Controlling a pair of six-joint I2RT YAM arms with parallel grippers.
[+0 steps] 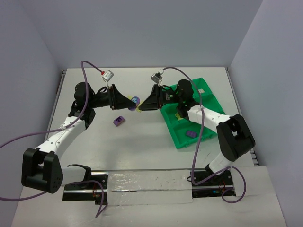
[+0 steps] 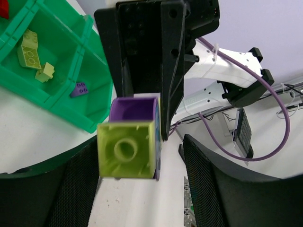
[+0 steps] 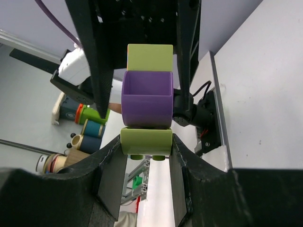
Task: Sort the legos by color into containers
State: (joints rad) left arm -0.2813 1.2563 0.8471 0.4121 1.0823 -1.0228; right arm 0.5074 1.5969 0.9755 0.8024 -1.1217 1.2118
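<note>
A stack of three legos hangs above the table between my two grippers: a yellow-green brick (image 3: 146,141), a purple brick (image 3: 147,97) and a second yellow-green brick (image 3: 150,56). My right gripper (image 3: 147,144) is shut on the nearest yellow-green brick. From the other side my left gripper (image 2: 139,149) stands open around the far yellow-green brick (image 2: 127,150); a gap shows beside its right finger. From above, the stack (image 1: 136,101) sits left of the green tray (image 1: 176,137) of containers. A loose purple lego (image 1: 119,120) lies on the table.
One compartment of the green tray (image 2: 90,120) holds yellow-green bricks (image 2: 28,49) and a cream one (image 2: 45,72), another a purple brick (image 2: 78,89). A red piece (image 2: 4,8) shows at its far corner. Purple cables loop from both wrists.
</note>
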